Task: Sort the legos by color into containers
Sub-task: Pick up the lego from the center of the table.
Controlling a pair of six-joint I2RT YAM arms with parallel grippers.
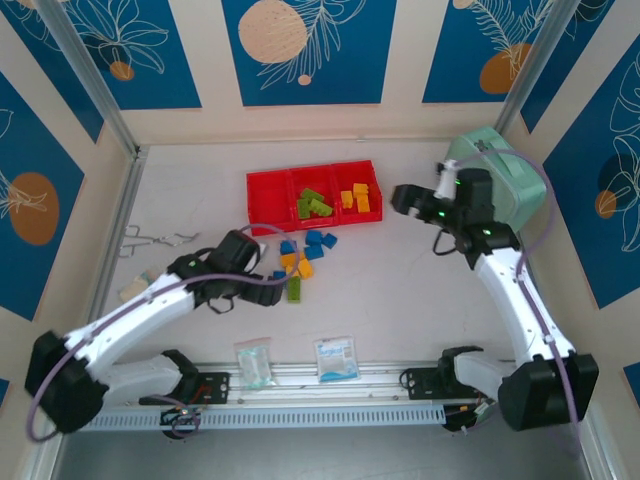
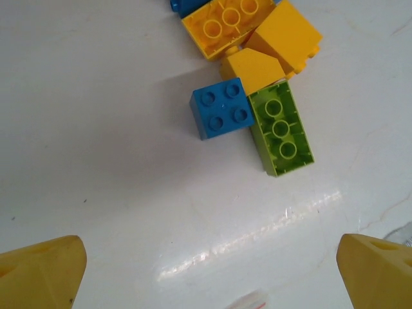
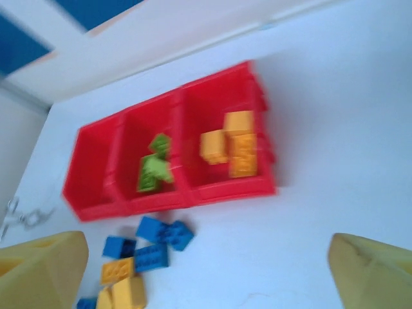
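A: What is the left gripper (image 1: 266, 286) doing?
B: It is hanging wide open and empty at 8 o'clock of the loose legos (image 1: 302, 258). In its wrist camera a blue brick (image 2: 222, 108) is touching a green brick (image 2: 281, 129) at its 3 o'clock, with yellow bricks (image 2: 257, 64) crowding at 12.
A: And the red tray (image 1: 268, 188)?
B: It is sitting at 12 o'clock of the loose legos, green legos (image 1: 315, 205) lying in its middle bin and orange legos (image 1: 355, 198) in its right bin. The right gripper (image 1: 402, 198) is hovering at its 3 o'clock, fingers spread wide, gripping nothing

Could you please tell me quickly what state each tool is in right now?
Left tool: open, holding nothing.
Right tool: open, holding nothing.
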